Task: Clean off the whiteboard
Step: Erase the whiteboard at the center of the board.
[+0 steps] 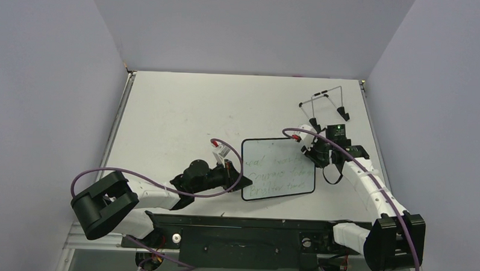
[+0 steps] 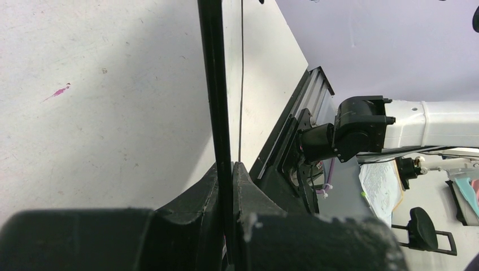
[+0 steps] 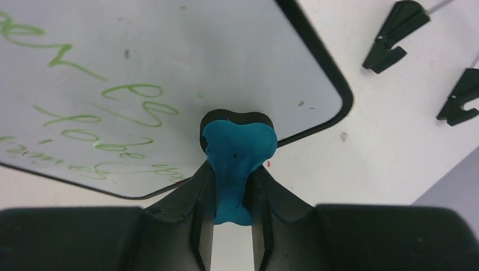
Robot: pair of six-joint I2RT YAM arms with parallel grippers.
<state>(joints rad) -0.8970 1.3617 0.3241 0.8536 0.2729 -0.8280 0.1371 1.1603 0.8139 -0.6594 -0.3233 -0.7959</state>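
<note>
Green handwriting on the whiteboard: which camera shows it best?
Right wrist: the green handwriting is close and sharp. Top external shows the whole whiteboard, but its lines are faint. Left wrist sees only the board's black edge, no writing.

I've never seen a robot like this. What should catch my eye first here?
A whiteboard with green handwriting is mid-table, its left edge clamped by the left gripper. The right gripper holds a blue eraser at the board's far right corner. A wire stand sits behind, far right.
</note>
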